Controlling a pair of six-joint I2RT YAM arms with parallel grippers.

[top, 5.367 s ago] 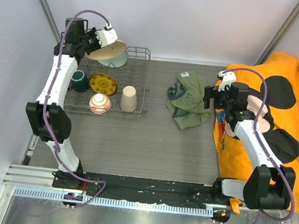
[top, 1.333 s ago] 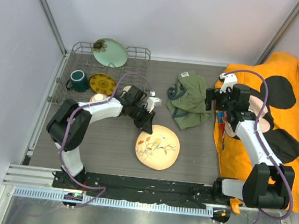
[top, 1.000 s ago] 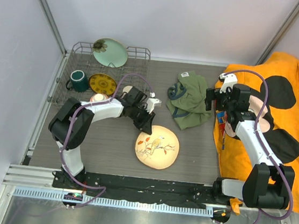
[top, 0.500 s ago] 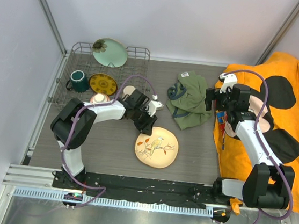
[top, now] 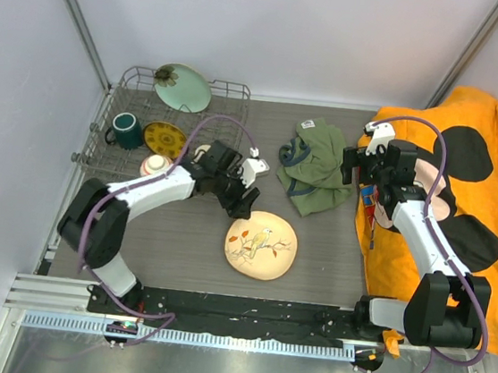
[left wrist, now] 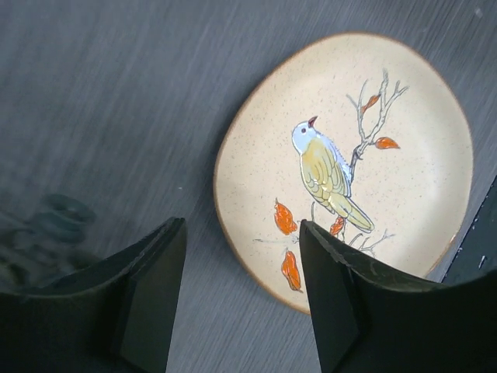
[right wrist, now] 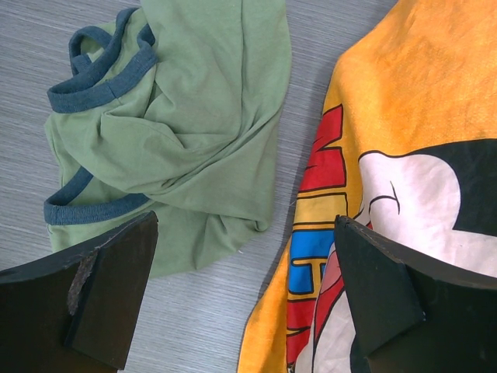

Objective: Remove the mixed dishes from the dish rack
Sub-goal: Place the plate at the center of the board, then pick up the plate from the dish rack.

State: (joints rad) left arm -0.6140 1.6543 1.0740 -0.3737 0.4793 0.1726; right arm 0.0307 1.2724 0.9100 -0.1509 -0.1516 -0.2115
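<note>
Reaching across the table (top: 323,249), the left tool (top: 243,207) hangs open and empty beside the cream floral plate (top: 262,245).

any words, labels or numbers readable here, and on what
On the orange blanket: red, blue and yellow block letters along its edge, cut off by folds; no word reads.
On the olive-green garment: a white tag, too small to read.
On the cream floral plate: a painted bird, no text.
</note>
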